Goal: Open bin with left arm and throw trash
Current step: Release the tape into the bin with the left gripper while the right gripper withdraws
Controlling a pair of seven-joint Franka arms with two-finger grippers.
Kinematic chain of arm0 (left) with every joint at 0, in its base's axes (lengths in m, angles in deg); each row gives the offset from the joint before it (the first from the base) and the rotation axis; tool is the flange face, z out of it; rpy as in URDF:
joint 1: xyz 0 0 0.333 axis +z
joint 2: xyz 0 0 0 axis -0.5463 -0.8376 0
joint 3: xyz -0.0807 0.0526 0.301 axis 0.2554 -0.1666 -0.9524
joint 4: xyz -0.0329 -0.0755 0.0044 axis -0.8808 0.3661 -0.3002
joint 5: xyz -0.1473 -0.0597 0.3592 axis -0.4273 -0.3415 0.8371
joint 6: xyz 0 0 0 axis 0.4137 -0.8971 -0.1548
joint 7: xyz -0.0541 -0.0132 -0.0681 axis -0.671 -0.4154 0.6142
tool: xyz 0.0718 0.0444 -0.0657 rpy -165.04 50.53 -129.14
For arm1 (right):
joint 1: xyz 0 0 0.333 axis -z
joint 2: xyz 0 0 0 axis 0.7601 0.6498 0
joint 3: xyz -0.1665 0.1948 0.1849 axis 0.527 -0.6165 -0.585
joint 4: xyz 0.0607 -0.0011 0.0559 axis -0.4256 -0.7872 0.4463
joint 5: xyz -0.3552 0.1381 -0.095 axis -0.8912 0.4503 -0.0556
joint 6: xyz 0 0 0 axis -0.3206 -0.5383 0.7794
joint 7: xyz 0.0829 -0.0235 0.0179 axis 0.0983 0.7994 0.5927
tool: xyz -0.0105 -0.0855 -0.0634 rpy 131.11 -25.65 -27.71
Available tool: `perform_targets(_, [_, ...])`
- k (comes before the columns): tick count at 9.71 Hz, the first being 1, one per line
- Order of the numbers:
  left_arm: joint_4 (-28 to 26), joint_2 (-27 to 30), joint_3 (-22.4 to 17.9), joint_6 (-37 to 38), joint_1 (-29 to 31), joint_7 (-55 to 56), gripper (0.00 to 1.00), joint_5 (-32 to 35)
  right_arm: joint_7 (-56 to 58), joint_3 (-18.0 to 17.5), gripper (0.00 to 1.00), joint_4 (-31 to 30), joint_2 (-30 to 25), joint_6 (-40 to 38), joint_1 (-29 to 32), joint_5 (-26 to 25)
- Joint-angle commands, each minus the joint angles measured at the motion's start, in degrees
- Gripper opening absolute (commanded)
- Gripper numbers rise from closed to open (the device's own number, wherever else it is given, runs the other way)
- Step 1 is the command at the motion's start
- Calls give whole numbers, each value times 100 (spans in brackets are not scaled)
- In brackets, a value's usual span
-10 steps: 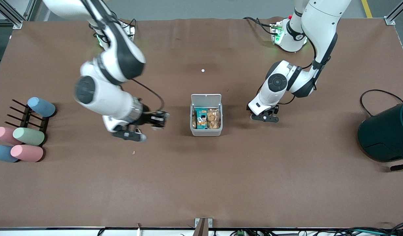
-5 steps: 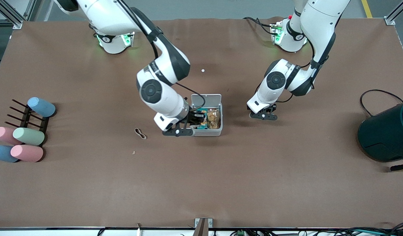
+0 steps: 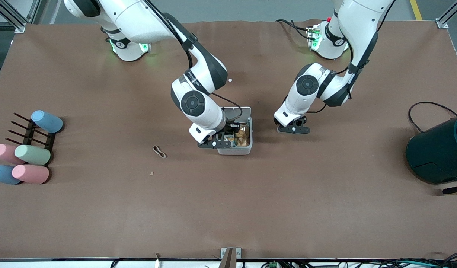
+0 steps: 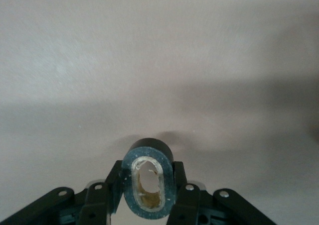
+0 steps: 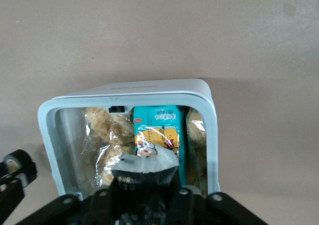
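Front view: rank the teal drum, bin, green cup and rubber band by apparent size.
1. teal drum, partly cut off by the frame.
2. bin, partly covered by the right gripper.
3. green cup.
4. rubber band, by far the smallest.

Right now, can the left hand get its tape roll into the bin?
Probably not yet: the right hand, shut on the black wrapper, sits over the open bin. The left hand holds the tape roll beside the bin.

A brown cloth covered the table, edged by grey floor and aluminium framing, with cables trailing along the edge nearest the front camera.
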Motion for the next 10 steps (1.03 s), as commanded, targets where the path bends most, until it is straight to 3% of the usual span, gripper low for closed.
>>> perform_targets(1, [387,306,54,719,68,102,0,94,-145,37,96,-18,-81,-37,-2,-26])
perform_targets(3, [1062,307,185,1430,59,102,0,68,-363,28,99,18,-160,-54,68,-8])
perform_targets(5, [2116,106,335,2309,-19,102,0,-440,-426,20,98,18,-623,-473,400,0])
perform_targets(8, [2865,-307,580,2419,-90,215,0,-486,-52,28,90,-87,-1197,-1792,1454,-8])
perform_targets(10, [3314,-833,617,2384,-536,802,0,-425,1350,46,91,-848,-1293,-1550,1990,-122])
